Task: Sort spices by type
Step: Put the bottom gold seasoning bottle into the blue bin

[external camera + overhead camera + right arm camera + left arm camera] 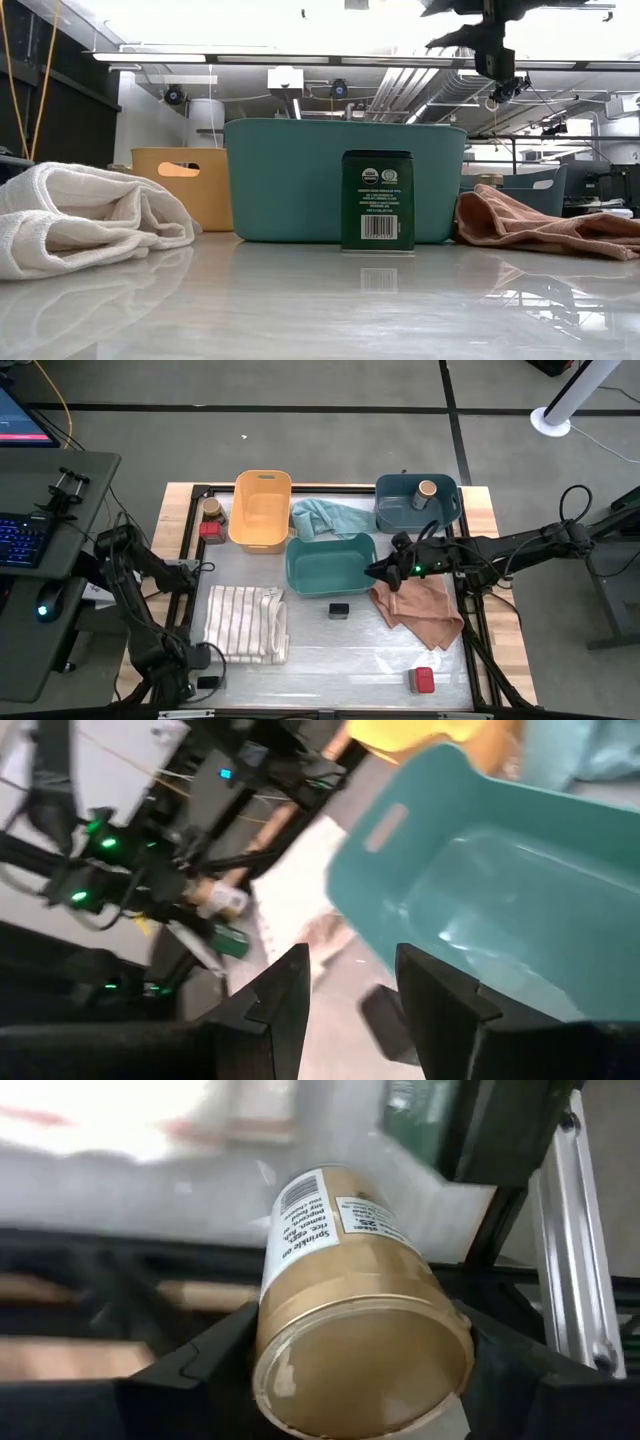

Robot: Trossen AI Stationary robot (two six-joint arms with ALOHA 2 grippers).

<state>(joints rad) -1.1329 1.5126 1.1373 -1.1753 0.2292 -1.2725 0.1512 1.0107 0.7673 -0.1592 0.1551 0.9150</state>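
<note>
My left gripper (196,566) is at the table's left edge, shut on a round jar with a tan lid (360,1350). My right gripper (376,572) hangs open and empty over the near right corner of the teal bin (330,563); it also shows high in the low view (490,45). A dark green tin (339,610) stands upright on the table in front of that bin (377,200). A red-topped jar (424,680) sits near the near right corner. Another red-topped jar (211,531) and a round jar (210,509) stand left of the yellow bin. One tan-lidded jar (427,493) is in the dark blue bin. My left gripper pinches the round jar between its two fingers (205,1365), which sit on opposite sides of the body near the lid end (300,1330). The tan lid faces back toward the wrist and the labelled body (320,1220) points away. The jar is clear of the table.
Yellow bin (262,510), teal bin and dark blue bin (400,515) line the far half. A striped white cloth (245,622) lies near left, a pink cloth (420,610) right under my right arm, a teal cloth (328,517) between bins. Bare table lies along the near edge.
</note>
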